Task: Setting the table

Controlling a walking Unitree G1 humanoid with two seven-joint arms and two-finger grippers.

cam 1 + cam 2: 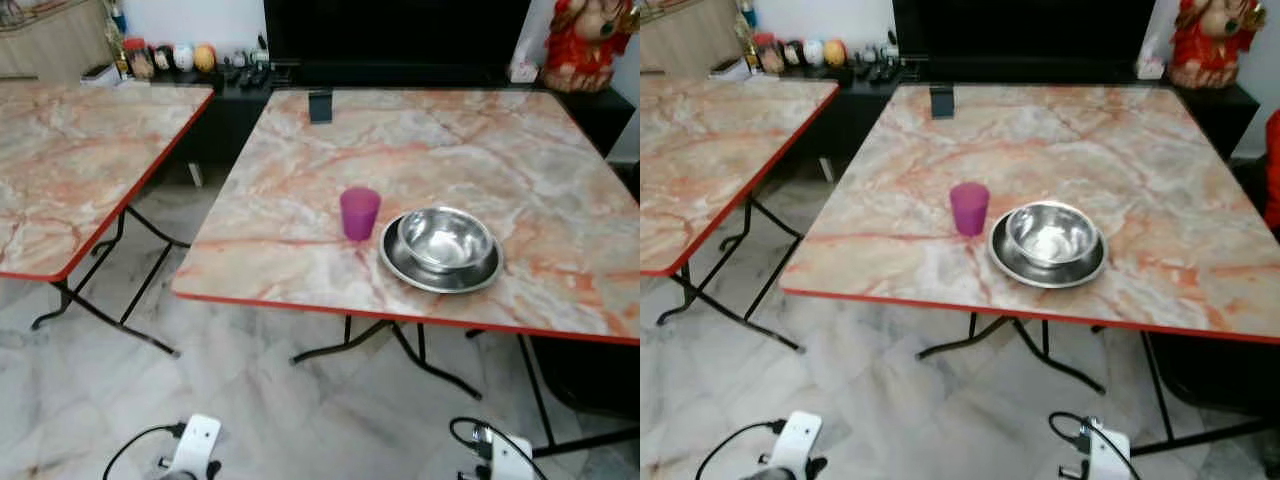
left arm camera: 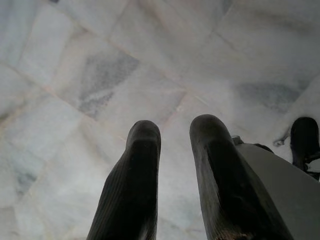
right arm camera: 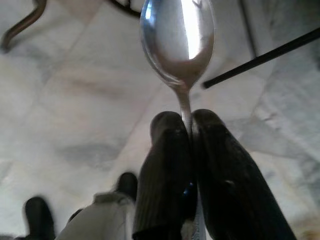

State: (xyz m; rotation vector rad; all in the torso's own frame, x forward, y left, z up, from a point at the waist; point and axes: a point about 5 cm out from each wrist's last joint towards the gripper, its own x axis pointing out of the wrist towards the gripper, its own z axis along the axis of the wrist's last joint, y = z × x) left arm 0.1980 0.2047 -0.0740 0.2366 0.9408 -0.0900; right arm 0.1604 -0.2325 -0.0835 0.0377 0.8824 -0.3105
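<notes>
A steel bowl (image 1: 446,237) sits on a steel plate (image 1: 437,272) near the front edge of the marble-topped table (image 1: 420,150). A purple cup (image 1: 359,212) stands just left of the plate. My right gripper (image 3: 186,122) hangs low over the floor, shut on the handle of a metal spoon (image 3: 178,37) whose bowl points away from the fingers. My left gripper (image 2: 175,132) also hangs over the floor tiles, open, with nothing between its fingers. Both wrists show at the bottom of the eye views, below the table's front edge.
A second marble table (image 1: 70,160) stands to the left with a gap of floor between. A small dark object (image 1: 320,105) stands at the far edge of the main table. A black cabinet (image 1: 390,40), small items (image 1: 170,58) and a red figure (image 1: 585,40) line the back.
</notes>
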